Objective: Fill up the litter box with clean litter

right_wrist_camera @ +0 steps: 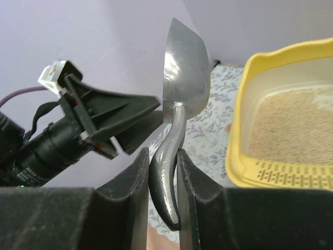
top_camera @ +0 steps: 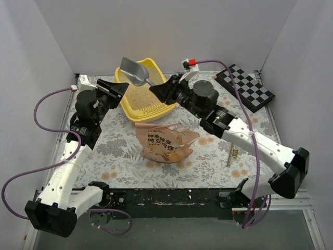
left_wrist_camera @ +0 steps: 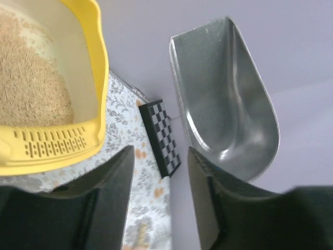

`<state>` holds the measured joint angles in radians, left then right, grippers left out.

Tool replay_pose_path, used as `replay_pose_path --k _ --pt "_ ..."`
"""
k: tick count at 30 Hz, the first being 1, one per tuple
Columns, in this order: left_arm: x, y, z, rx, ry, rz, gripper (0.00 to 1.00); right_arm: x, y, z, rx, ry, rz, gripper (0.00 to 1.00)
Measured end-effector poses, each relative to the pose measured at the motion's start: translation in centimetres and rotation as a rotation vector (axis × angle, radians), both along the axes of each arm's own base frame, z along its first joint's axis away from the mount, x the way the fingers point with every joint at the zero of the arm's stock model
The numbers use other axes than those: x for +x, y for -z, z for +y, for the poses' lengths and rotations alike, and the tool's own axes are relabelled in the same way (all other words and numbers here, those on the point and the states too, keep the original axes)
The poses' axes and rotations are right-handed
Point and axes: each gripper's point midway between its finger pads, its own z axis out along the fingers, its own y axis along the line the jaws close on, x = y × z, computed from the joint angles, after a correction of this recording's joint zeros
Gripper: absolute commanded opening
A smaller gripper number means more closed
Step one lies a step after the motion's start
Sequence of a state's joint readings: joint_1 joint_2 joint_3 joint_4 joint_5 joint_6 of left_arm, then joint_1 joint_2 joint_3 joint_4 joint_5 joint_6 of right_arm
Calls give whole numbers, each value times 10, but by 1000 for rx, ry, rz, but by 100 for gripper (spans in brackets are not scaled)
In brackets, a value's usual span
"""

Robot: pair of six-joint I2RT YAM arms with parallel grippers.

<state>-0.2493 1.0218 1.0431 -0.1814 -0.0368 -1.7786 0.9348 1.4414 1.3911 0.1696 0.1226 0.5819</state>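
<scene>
the desk point(top_camera: 119, 151) is spread with a grey flowered cloth, and both arms are bent in toward its far edge. the right arm point(top_camera: 250, 140) comes up from the near right corner and the left arm point(top_camera: 73, 161) from the near left corner.

the litter box point(top_camera: 155, 109) lies at the far edge, about halfway along it. it is yellow, and its slotted ledge end is turned toward the near edge. in front of it, at the middle of the desk, lies a crumpled orange-pink printed bag point(top_camera: 164, 140), just short of the box. a black-and-white checkered board point(top_camera: 245, 86) sits at the far right corner, well apart from the box.

the silver scoop point(top_camera: 134, 72) is up in the air over the far end of the box. its bowl points toward the far left corner, and from the left wrist the bowl shows only shiny bare metal. the right jaws are clamped on its curved handle, one on each side, beside the box's right rim.

the left jaws stand apart well above the box's left rim. they do not touch it.

the clean litter point(top_camera: 139, 96), pale beige and sandy, lies inside the box, covering its floor up to the slotted ledge.
</scene>
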Motion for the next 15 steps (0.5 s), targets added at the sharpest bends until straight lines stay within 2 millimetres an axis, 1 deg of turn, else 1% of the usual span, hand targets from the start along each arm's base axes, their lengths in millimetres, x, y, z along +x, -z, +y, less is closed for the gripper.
replay_pose_path --k 1,3,4,5,7,9,12,15 --pt "-5 -5 -3 21 29 -26 53 2 -5 -11 -2 19 -11 1" --pt "-16 -16 -9 68 89 -87 54 8 -17 -37 -1 63 -35 1" --pt "-21 -22 -12 94 121 -119 56 11 -25 -55 0 93 -51 1" --pt "-28 -26 -16 122 159 -151 58 13 -30 -66 -3 111 -60 1" --pt "-42 -35 -25 189 241 -218 59 14 -39 -95 -24 157 -83 1" --pt "-56 -38 -35 263 337 -282 59 12 -44 -120 -69 196 -98 1" --pt "-72 -34 -50 375 481 -352 64 -1 -48 -140 -158 197 -108 1" --pt "-82 -21 -64 486 635 -397 68 -18 -50 -154 -242 177 -115 1"
